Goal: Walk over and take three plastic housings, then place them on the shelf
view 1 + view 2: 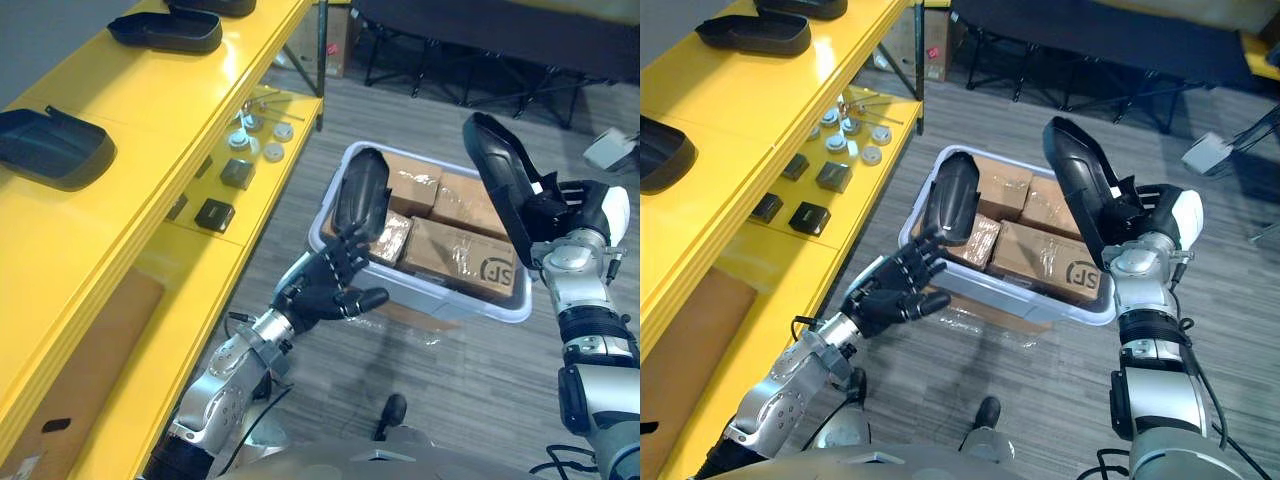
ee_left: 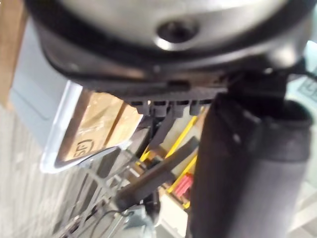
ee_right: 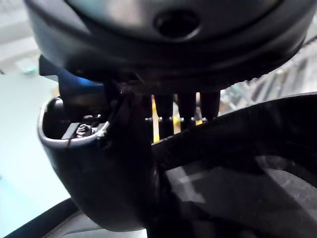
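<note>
The right robot hand [image 1: 555, 215] is clamped on the raised housing [image 1: 503, 175], fingers curled round its edge. It holds the housing tilted in the air above the right end of the bin [image 1: 420, 292].

The left robot hand [image 1: 325, 285] is spread apart and holds nothing. Its fingertips reach the near end of a second housing [image 1: 361, 192], and I cannot tell whether they touch it. That housing lies at the bin's left end, on top of the boxes [image 1: 462, 250] packed inside. The bin sits on a cardboard box, just beside the yellow shelf [image 1: 150, 110].

Three shelf housings [image 1: 163, 32] lie in a row on the shelf's top level, the far two close together. Small black blocks [image 1: 214, 213] and round parts [image 1: 258, 132] lie on the level below.
</note>
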